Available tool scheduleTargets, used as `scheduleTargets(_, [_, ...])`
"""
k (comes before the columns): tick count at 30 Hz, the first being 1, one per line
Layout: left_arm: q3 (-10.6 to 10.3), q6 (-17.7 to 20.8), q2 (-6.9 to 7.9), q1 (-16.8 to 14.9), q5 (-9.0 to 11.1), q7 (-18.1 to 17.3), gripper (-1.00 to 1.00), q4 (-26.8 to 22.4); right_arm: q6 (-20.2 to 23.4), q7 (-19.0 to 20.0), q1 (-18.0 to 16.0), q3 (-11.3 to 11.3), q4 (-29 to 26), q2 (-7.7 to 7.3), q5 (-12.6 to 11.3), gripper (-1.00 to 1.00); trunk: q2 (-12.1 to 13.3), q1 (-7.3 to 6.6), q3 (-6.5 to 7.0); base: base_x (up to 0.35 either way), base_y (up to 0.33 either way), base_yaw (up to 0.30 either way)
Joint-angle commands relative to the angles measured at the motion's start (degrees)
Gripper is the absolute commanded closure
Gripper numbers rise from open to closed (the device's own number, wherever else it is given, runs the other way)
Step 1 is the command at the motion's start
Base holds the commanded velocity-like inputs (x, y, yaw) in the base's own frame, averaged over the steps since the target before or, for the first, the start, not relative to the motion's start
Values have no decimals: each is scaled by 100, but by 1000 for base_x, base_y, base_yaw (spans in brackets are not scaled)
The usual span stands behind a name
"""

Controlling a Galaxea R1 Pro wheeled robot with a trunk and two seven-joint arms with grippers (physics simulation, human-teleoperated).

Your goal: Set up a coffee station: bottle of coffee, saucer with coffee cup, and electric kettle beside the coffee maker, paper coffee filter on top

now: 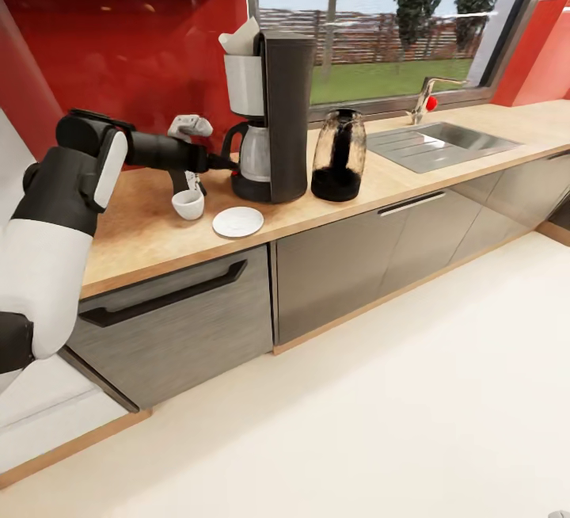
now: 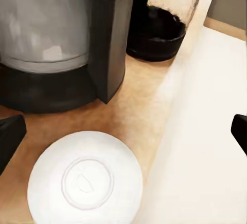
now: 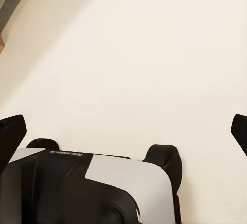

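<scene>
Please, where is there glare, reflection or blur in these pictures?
Head view: the red wall behind the coffee maker is glossy and carries faint reflected light spots. Left wrist view: the carafe looks hazy and bright, and the saucer is nearly washed out. Right wrist view: the pale floor is evenly lit.

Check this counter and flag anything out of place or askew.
The small white cup sits on the light wood countertop beside the flat white saucer, not on it. The off-white paper filter sticks up crookedly from the tall dark coffee maker.
</scene>
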Motion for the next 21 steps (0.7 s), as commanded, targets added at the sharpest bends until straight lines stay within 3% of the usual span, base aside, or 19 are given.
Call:
scheduleTargets(1, [-23, 45, 6, -8, -103, 20, -100, 28, 16, 18, -4, 27, 5, -2, -49, -100, -2, 0, -5, 0, 0, 0])
scheduleTargets(5, [-35, 49, 5, -12, -311, 13, -100, 70, 15, 17, -4, 27, 0, -2, -49, -100, -2, 0, -5, 0, 0, 0])
scheduleTargets(16, [-194, 43, 5, -13, -402, 9, -100, 274, 14, 14, -4, 27, -1, -2, -49, -100, -2, 0, -5, 0, 0, 0])
scheduleTargets(21, [-339, 47, 7, -13, -580, 5, -100, 342, 14, 10, -4, 27, -3, -2, -49, -100, -2, 0, -5, 0, 0, 0])
